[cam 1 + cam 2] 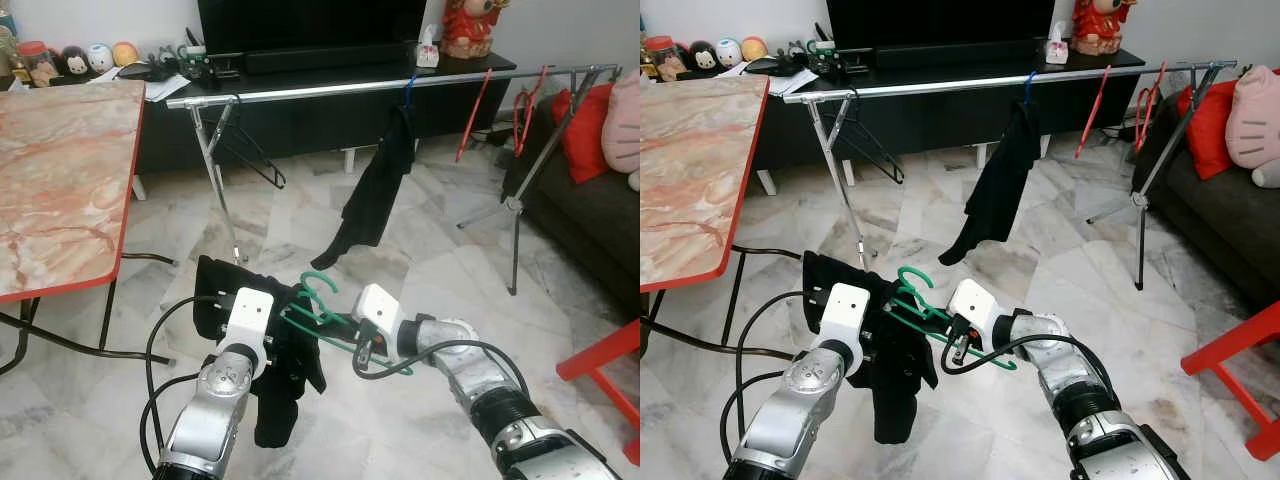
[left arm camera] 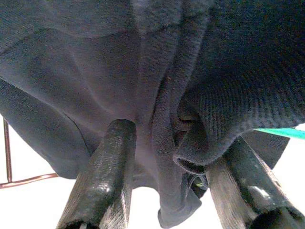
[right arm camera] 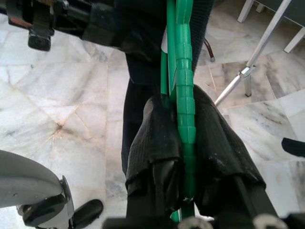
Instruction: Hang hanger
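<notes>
My right gripper (image 3: 183, 119) is shut on one arm of a green plastic hanger (image 1: 320, 287), low in front of me. The hanger's hook points up and its other arm runs into a black garment (image 1: 285, 380). That garment hangs from my left gripper (image 2: 176, 136), whose two fingers (image 2: 107, 167) have the dark cloth bunched between them. Ahead stands a silver clothes rail (image 1: 400, 85). It carries a black hanger (image 1: 250, 150), a black garment on a blue hanger (image 1: 378, 185) and red hangers (image 1: 475, 115).
A marble-topped table with a red rim (image 1: 60, 180) stands on my left. Behind the rail is a dark TV console (image 1: 330, 75). A sofa with a red cushion (image 1: 585, 140) and a red frame (image 1: 605, 365) are on the right. The floor is pale marble tile.
</notes>
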You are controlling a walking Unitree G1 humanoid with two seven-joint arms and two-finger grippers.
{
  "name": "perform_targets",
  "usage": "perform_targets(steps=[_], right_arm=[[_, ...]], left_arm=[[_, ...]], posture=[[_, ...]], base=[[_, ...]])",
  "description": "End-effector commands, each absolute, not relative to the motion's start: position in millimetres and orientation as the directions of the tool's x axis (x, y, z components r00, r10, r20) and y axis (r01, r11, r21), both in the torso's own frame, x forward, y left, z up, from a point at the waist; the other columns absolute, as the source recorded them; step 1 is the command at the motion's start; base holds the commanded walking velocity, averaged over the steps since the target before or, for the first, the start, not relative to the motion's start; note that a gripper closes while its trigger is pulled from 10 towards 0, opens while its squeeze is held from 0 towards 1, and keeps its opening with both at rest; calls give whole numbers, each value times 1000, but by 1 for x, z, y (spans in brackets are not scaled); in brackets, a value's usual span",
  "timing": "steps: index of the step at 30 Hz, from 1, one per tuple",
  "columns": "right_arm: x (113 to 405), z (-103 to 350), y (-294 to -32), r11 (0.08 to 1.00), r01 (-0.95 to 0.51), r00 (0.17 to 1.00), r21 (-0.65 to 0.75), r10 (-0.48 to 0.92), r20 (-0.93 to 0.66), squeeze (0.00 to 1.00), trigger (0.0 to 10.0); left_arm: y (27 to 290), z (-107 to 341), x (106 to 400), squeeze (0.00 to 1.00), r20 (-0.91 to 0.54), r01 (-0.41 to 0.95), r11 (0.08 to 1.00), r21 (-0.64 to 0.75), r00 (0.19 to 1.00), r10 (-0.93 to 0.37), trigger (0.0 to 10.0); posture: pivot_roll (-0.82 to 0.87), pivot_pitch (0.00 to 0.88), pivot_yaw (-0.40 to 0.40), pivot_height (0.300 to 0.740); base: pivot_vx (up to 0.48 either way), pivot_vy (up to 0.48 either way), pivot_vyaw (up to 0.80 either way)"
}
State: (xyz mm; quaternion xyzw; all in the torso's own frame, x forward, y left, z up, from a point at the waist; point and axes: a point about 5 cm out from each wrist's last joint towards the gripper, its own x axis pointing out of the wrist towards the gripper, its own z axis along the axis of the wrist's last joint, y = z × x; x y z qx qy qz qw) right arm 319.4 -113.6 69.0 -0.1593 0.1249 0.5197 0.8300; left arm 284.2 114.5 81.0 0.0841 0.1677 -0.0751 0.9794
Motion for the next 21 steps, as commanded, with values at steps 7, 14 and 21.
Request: perform_targets(steps=[7, 14, 21], right_arm=[[319, 72, -114, 395, -908, 419, -143, 829, -370, 0, 0], [318, 71, -114, 395, -908, 418, -141, 828, -372, 0, 0], [318, 70, -116, 394, -908, 417, -141, 823, -386, 0, 0]], left_arm=[[114, 86, 288, 0, -314, 177, 973, 146, 941, -125, 0], [113, 86, 287, 0, -311, 176, 974, 143, 942, -124, 0], [114, 87, 289, 0, -305, 167, 974, 150, 945, -115, 0]], posture=[[-69, 0, -14, 740], [-70, 0, -14, 740], [-66, 0, -16, 740]], base=[[0, 0, 0], [0, 0, 0], [0, 0, 0]])
